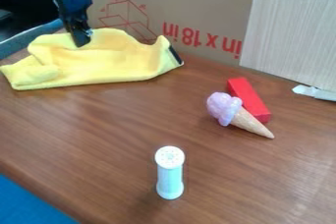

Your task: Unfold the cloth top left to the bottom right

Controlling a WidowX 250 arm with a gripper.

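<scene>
The soft yellow cloth (pixel 98 63) lies at the upper left of the brown wooden table (pixel 98 134), in a loose heap w/ folds, wide from left to right. I judge it is light, limp and fluffy, prob. not slippery, and it cannot break. B/c it is so soft, it will follow a pull only near the held place; the rest may drag behind or bunch up. It is best, I think, to take one upper layer at the raised top-left part, close to the edge, and carry it low toward bottom right. If two layers are pinched together, the whole cloth may slide w/o opening.

The black robot gripper (pixel 81 37) hangs down at the upper edge of the cloth, its tip against or just above the fabric. If its jaws are clenched on fabric or released, I cannot tell.

Hard to make out: which edge is the free corner, and how many layers lie under the top one. The inner side of the folds is hidden, and the gripper covers a small part of the cloth. A dark strip (pixel 175 55) sits on its right end, perhaps a label; its purpose is unclear. The arm is cut off by the top edge of the view, and the dark area behind it shows few details.
</scene>
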